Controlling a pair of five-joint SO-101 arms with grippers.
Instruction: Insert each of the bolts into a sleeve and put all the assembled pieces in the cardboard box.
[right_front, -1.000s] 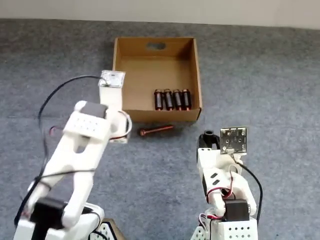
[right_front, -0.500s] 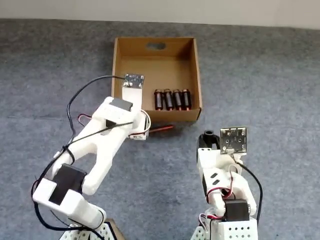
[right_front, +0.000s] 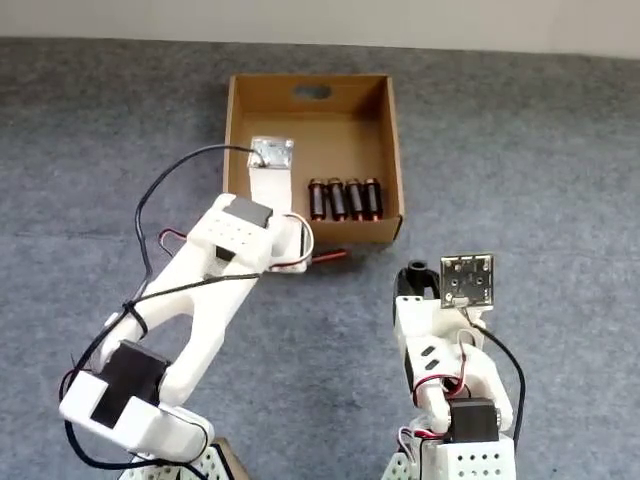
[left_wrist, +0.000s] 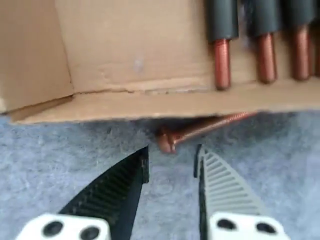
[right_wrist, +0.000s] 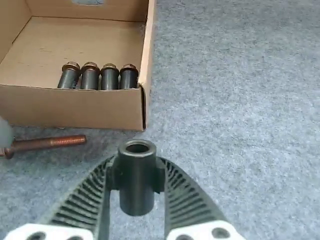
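The bench (right_front: 540, 160) is showing mottled grey felt. The cardboard box (right_front: 360, 231) is showing plain tan-brown. The loose bolt (left_wrist: 200, 127) is gleaming copper. The four assembled pieces (right_front: 345, 199) are showing dark grey bodies with copper ends. The left tool (left_wrist: 171, 151) is showing one black ribbed finger and one pale grey one. The right tool (right_wrist: 135, 167) is showing grey ribbing, and its sleeve (right_wrist: 135, 187) is looking matt black.

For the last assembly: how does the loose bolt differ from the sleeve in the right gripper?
The bolt is copper-coloured and slim; the sleeve is dark and thicker. The bolt lies flat on the carpet; the sleeve is held roughly upright in the right gripper. Both sit outside the cardboard box.
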